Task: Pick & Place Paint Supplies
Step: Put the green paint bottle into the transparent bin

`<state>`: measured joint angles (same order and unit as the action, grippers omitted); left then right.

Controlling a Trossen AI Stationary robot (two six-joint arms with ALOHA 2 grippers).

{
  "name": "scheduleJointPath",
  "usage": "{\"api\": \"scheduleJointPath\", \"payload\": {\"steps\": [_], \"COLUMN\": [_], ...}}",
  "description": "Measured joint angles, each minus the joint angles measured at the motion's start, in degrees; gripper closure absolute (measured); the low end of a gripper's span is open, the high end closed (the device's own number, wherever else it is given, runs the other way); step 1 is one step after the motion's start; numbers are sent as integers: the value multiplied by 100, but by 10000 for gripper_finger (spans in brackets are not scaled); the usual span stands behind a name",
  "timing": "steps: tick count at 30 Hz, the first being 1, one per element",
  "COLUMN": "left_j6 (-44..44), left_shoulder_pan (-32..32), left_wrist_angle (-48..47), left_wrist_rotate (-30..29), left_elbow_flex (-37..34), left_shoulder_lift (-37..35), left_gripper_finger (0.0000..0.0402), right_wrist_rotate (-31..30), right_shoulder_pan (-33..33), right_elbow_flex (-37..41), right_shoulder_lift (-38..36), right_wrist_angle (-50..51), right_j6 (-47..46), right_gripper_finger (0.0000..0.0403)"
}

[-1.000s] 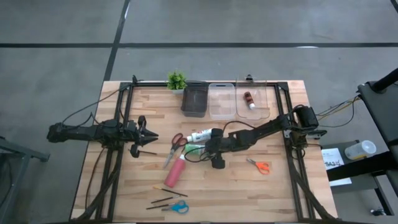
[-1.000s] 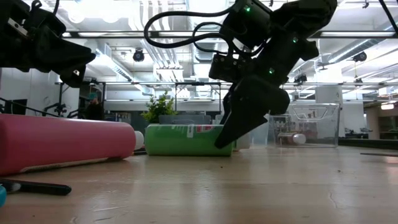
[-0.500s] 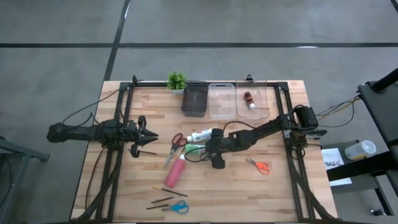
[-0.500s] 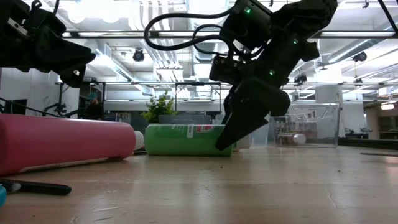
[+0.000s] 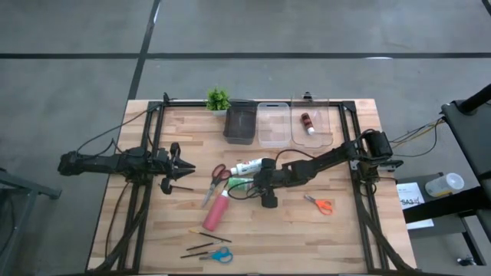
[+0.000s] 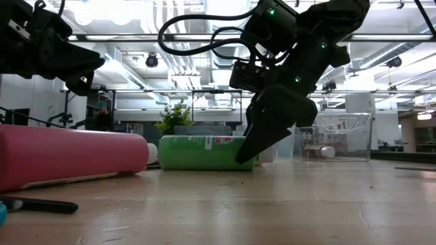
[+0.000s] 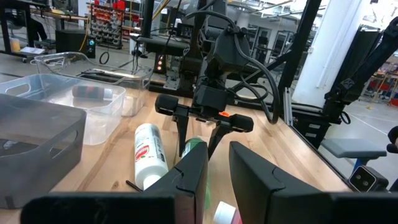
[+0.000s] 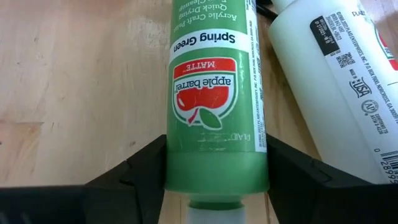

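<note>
A green paint tube [image 8: 214,93] lies on its side at the table's middle [image 5: 239,182], close beside a white tube [image 5: 245,167]. My right gripper [image 5: 255,182] reaches in from the right, slanting down, and is shut on the green tube's cap end. A pinkish-red tube [image 5: 216,211] lies nearer the front, with red-handled scissors [image 5: 215,180] beside it. My left gripper [image 5: 175,165] hovers level at the table's left, fingers slightly apart and holding nothing. My right gripper pinches the green tube's two sides near its cap end [image 8: 180,168], one finger [image 8: 134,171] on each side. The fingers slant down from the table's right. The tube lies on its side on the wood, pointing away from the gripper.
Orange-handled scissors [image 5: 321,204] lie front right; blue-handled scissors [image 5: 219,255] and thin brushes [image 5: 207,236] lie near the front edge. A dark bin [image 5: 239,123] and two clear bins [image 5: 272,123], one holding a small brown tube [image 5: 308,121], line the far edge beside a potted plant [image 5: 218,98].
</note>
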<state>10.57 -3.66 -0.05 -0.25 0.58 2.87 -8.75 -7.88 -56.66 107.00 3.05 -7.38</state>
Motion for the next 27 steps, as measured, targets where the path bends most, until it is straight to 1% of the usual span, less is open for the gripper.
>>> {"api": "scheduleJointPath", "payload": {"steps": [4, 27], "left_j6": [-1, -2], "left_shoulder_pan": [0, -2], "left_wrist_angle": [0, 0], "left_wrist_rotate": [0, 0], "left_elbow_flex": [0, 0], "left_shoulder_lift": [0, 0], "left_gripper_finger": [324, 325], "right_wrist_rotate": [-6, -15], "right_shoulder_pan": [0, 0], "right_elbow_flex": [0, -7], "right_shoulder_lift": [0, -27], "right_wrist_angle": [2, 25], "right_j6": [4, 49], "right_gripper_finger": [184, 182]}}
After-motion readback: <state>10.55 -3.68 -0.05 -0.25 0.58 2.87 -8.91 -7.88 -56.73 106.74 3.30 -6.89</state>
